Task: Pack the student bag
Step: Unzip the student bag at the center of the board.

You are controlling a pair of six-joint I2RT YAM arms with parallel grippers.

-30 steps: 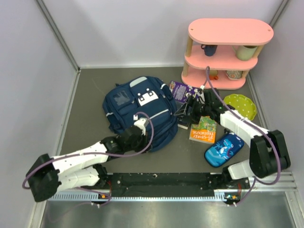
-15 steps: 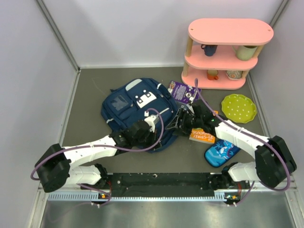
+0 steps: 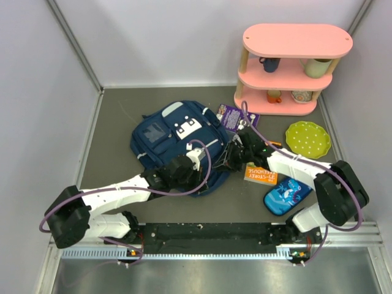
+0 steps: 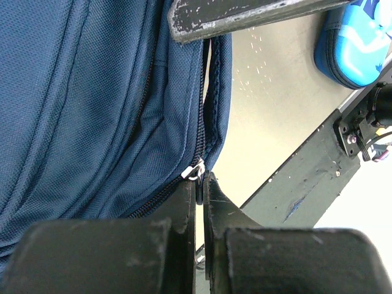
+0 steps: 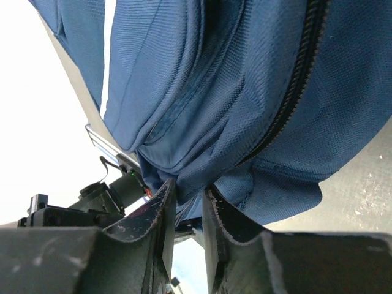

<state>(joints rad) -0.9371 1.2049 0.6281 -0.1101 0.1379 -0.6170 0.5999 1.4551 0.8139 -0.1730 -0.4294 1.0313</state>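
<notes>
Both my grippers are on the bag (image 3: 174, 135), at its near right corner.
The bag lies flat, ahead of the left gripper (image 4: 200, 187) and to the left of the right gripper (image 5: 187, 199). My left jaws are pressed together on the zip pull (image 4: 195, 169) at the bag's edge. My right jaws stand narrow, pinching a fold of bag fabric. A book (image 3: 260, 173) lies just behind the right gripper, under its arm.

Pale grey walls (image 3: 184, 37), dark grey table (image 3: 116, 122), pink three-tier shelf (image 3: 297, 40) at back right
</notes>
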